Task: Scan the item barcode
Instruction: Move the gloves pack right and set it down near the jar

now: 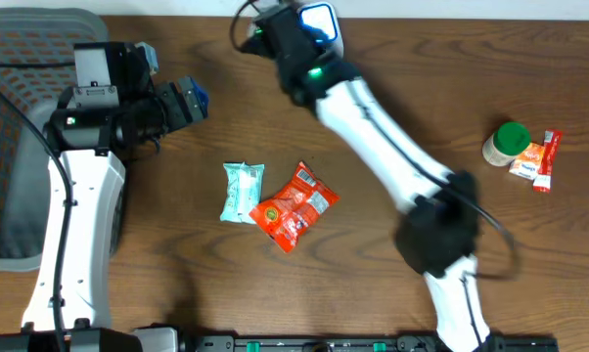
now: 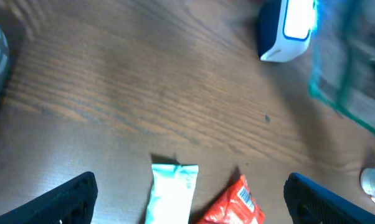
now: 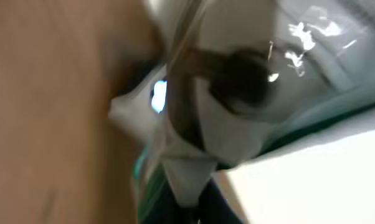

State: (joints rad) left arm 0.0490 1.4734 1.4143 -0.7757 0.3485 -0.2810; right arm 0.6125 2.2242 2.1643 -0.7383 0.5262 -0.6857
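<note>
My right gripper [image 1: 273, 27] is raised at the table's far middle, shut on a clear, green-edged packet [image 3: 250, 81] with something dark inside. The packet hangs close to the white and blue scanner [image 1: 320, 20], whose window is lit. In the left wrist view the scanner [image 2: 287, 28] stands at the top, with the blurred packet [image 2: 349, 68] to its right. My left gripper [image 1: 189, 101] is open and holds nothing, above the table at the left. Below it lie a pale teal packet [image 2: 174, 193] and a red snack packet [image 2: 237, 205] with a barcode showing.
The teal packet [image 1: 242, 192] and red packet [image 1: 293, 205] lie side by side mid-table. A green-lidded jar [image 1: 507, 143] and orange-red sachets [image 1: 539, 159] sit at the right. A dark mesh basket [image 1: 21, 59] stands at the far left.
</note>
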